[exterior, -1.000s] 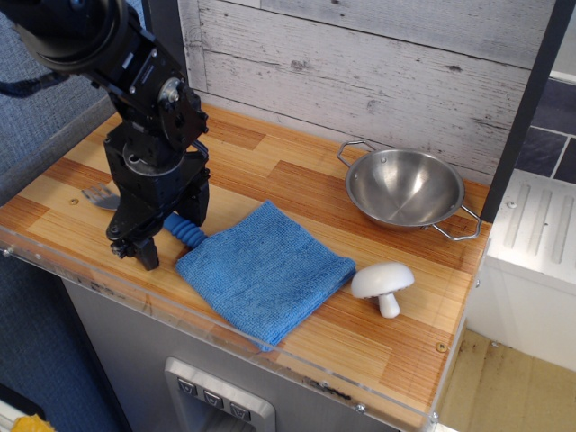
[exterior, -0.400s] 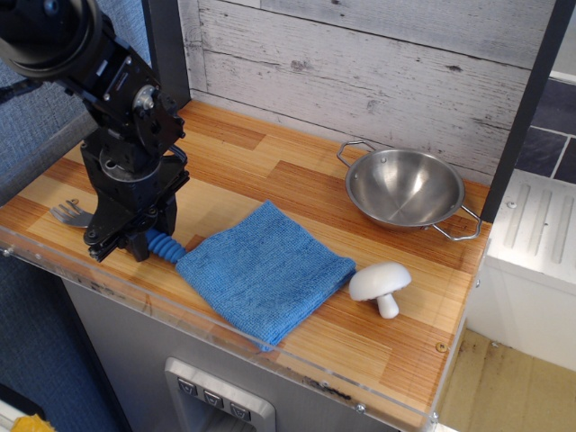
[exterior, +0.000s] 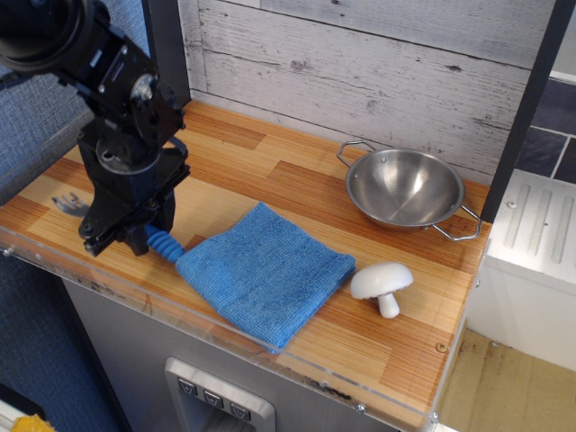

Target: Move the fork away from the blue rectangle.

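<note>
The fork lies at the counter's front left. Its silver head (exterior: 68, 205) shows left of my gripper, and its ribbed blue handle (exterior: 163, 244) sticks out on the right. The handle's end is right at the left corner of the blue cloth (exterior: 265, 274), which lies flat at the front middle. My gripper (exterior: 124, 238) points down over the fork's middle with its fingers closed around it. The fork's middle is hidden by the fingers.
A steel bowl (exterior: 405, 187) with two handles stands at the back right. A white toy mushroom (exterior: 382, 284) stands just right of the cloth. The counter (exterior: 270, 171) has a clear lip along its front edge and a wooden wall behind.
My gripper has moved left along the front edge, and the fork has moved with it. The fork's handle now lies at the cloth's corner instead of over its edge. Cloth, bowl and mushroom stayed put.
</note>
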`<state>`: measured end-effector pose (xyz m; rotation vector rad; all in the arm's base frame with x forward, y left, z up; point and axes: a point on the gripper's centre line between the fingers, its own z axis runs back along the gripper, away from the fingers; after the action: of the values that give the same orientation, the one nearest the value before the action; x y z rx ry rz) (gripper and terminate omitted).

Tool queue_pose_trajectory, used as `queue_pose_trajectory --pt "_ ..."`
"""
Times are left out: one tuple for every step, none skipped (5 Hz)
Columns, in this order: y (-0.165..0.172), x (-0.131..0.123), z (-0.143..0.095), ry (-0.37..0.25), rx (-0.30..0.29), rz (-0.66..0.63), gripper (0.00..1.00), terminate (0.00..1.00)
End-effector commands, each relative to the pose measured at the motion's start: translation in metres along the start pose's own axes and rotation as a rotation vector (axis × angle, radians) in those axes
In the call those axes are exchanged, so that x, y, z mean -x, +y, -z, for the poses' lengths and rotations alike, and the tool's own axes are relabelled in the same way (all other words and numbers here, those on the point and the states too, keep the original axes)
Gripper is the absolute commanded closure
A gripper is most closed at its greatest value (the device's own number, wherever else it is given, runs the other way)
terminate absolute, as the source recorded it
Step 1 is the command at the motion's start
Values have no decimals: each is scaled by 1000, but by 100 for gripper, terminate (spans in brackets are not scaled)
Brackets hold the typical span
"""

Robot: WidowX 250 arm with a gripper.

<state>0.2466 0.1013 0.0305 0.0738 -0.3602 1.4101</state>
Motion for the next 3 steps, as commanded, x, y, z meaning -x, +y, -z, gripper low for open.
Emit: queue_pose_trajectory --pt "-36 -10 -49 -96 136 16 100 0" --pt "-47 -14 -59 -124 165 12 100 0" --pt "-66 -15 -59 -137 186 3 100 0"
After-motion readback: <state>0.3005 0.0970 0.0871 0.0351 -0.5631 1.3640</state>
